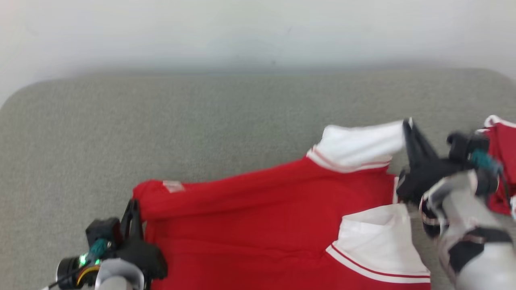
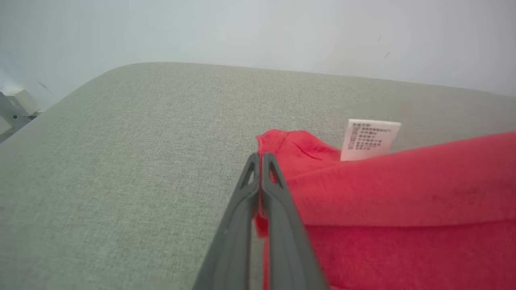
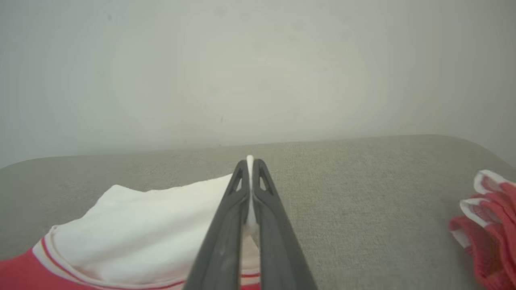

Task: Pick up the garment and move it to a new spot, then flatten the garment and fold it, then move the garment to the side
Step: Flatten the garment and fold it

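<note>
Now the red garment lies spread on the grey fabric surface. The left gripper is clamped on its red corner and the right gripper on its white sleeve. A second red cloth lies nearby.

Grey woven pad is spreading across the whole foreground, far corners rounding off. Plain pale wall is standing right behind it. Crumpled red-and-white cloth is lying on the pad near its right edge. Small pale box is sitting beyond a rounded pad corner, too blurry to make out more.
</note>
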